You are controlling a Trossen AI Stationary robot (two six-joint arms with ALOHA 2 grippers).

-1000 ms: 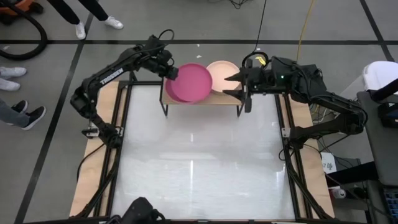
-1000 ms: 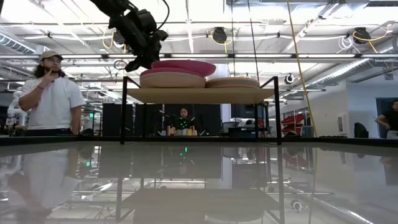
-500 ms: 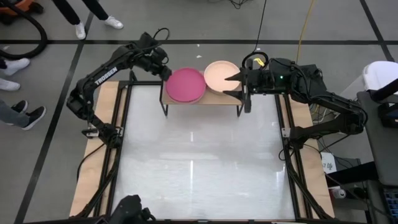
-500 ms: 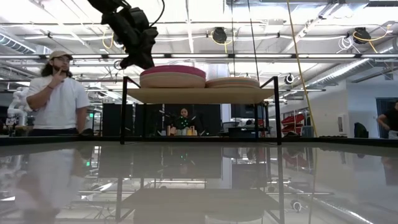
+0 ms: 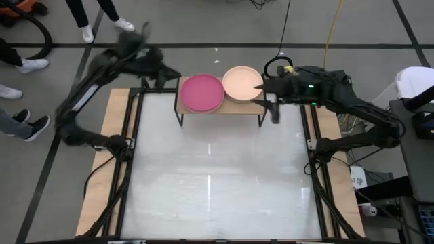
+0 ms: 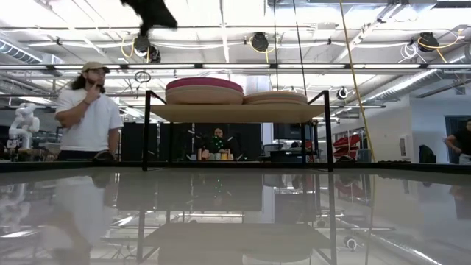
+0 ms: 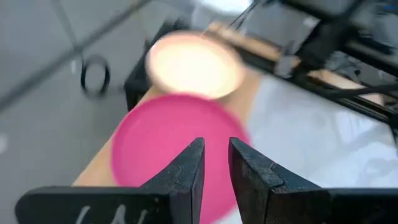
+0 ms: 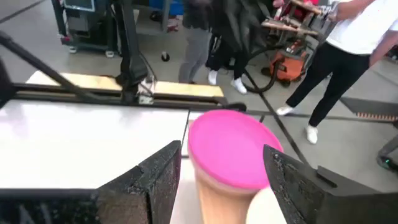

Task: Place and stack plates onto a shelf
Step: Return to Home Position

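Note:
The magenta plate (image 5: 201, 93) lies flat on top of the left stack of beige plates (image 6: 204, 95), which stands on the light-wood shelf (image 6: 235, 112). A peach plate (image 5: 242, 83) tops the lower right stack (image 6: 274, 97). My left gripper (image 5: 163, 73), blurred, is off the shelf's left end and high above it (image 6: 151, 11). In its wrist view (image 7: 216, 146) the fingers stand a narrow gap apart over the magenta plate (image 7: 168, 143), touching nothing. My right gripper (image 5: 263, 98) is half open at the shelf's right end, facing both stacks (image 8: 221, 152).
The shelf (image 5: 237, 107) stands at the far edge of the white tabletop (image 5: 217, 176) on thin black legs (image 6: 146, 132). A person (image 6: 90, 110) stands beyond the table on the left, and others walk behind it (image 8: 348, 50).
My left gripper has set the magenta plate down, let go of it, and swung up and away toward the table's far left. The plate, tilted and overhanging the stack before, now lies flat on it. My right gripper has drawn back slightly toward the right edge.

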